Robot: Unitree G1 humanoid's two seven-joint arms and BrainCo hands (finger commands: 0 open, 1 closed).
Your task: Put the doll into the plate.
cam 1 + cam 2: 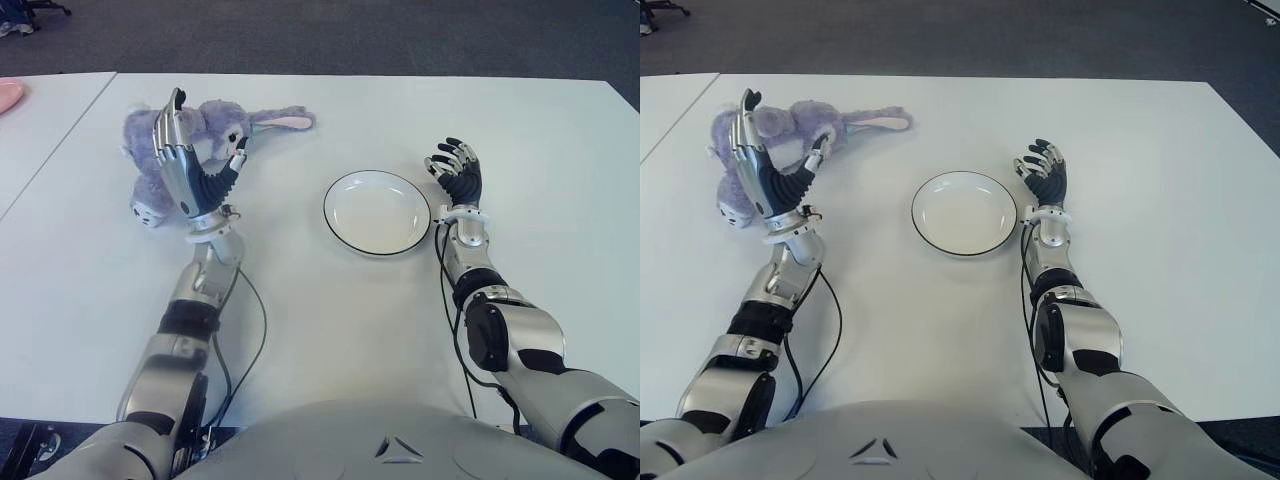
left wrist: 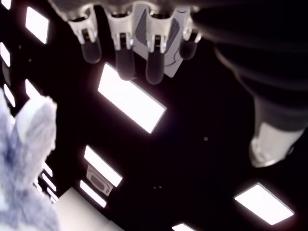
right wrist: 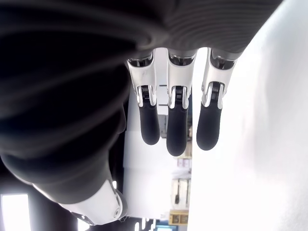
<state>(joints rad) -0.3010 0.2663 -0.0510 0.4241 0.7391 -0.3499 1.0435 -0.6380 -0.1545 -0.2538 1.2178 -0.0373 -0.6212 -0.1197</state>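
A purple plush rabbit doll (image 1: 226,121) lies on the white table (image 1: 330,320) at the far left, one long ear stretched toward the right. My left hand (image 1: 205,150) stands upright just in front of the doll, fingers spread and thumb apart, holding nothing. The left wrist view shows the doll's fur (image 2: 24,159) beside the straight fingers (image 2: 122,60). An empty white plate (image 1: 377,215) with a dark rim sits at the table's middle. My right hand (image 1: 455,165) is raised just right of the plate, fingers relaxed and empty.
A second white table (image 1: 45,120) adjoins on the left, with a pink object (image 1: 8,95) at its far edge. A black cable (image 1: 250,330) trails along my left forearm. Dark floor lies beyond the table's far edge.
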